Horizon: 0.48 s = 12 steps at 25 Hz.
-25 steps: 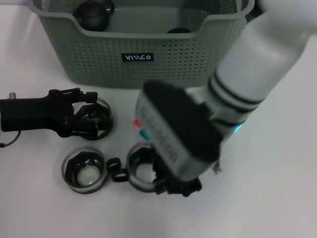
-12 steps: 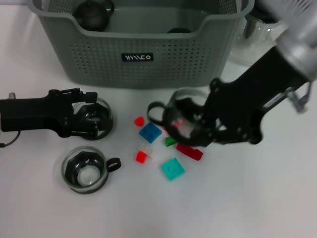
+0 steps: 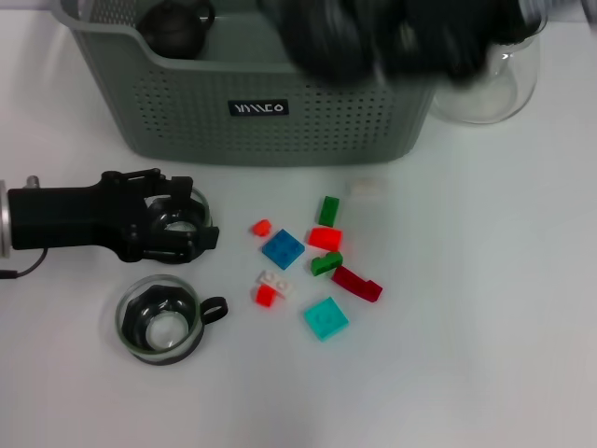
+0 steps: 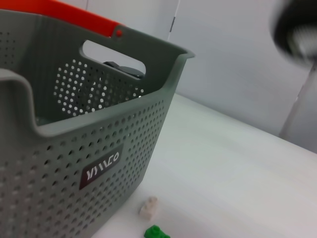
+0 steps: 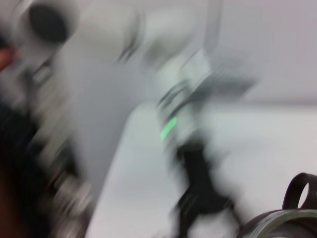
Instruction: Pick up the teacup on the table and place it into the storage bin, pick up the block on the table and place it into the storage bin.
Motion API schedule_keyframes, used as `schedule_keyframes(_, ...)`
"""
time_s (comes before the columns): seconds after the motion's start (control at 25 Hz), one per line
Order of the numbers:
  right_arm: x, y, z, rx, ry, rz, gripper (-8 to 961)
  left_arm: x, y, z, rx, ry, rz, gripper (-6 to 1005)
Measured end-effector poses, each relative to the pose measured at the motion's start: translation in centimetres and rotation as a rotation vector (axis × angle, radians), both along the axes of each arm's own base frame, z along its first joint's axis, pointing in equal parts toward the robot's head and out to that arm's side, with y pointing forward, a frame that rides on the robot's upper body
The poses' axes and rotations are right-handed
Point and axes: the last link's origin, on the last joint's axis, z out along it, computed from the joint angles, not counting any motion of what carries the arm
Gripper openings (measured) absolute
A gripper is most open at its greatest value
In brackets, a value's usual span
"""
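Note:
The grey-green storage bin stands at the back; it also fills the left wrist view. My right gripper is a dark blur over the bin's open top. The right wrist view shows a glass teacup close under it, rim and black handle visible. My left gripper hovers above the table at the left, open, its fingers on either side of a second glass teacup. A third teacup stands in front of it. Several small blocks lie mid-table, among them a blue block and a teal block.
A clear glass teapot stands right of the bin. A dark round object lies in the bin's back left corner. A white block lies near the bin's front wall and shows in the left wrist view.
My right gripper lifted a teacup from the front of the table, over the blocks, up to above the bin. The blocks it hid now show. My left gripper edged slightly right.

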Motion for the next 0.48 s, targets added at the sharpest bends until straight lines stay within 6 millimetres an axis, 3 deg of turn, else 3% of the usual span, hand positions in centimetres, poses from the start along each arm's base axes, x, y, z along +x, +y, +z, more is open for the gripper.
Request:
schedule_keyframes(0.12, -3.0, 2.8, 0.9, 0.119, 0.057, -0.113, 59, 0.4, 0.1, -0.3, -0.001, -0.011, -0.006, 934)
schedule_keyframes(0.24, -5.0, 5.7, 0.4, 0.230, 0.022, -0.210, 59, 0.9, 0.2, -0.8, -0.012, -0.018, -0.018, 934)
schedule_keyframes(0.48, -5.7, 10.1, -3.9, 0.404, -0.195, -0.288, 58, 1.6, 0.4, -1.3, -0.030, -0.024, -0.039, 934)
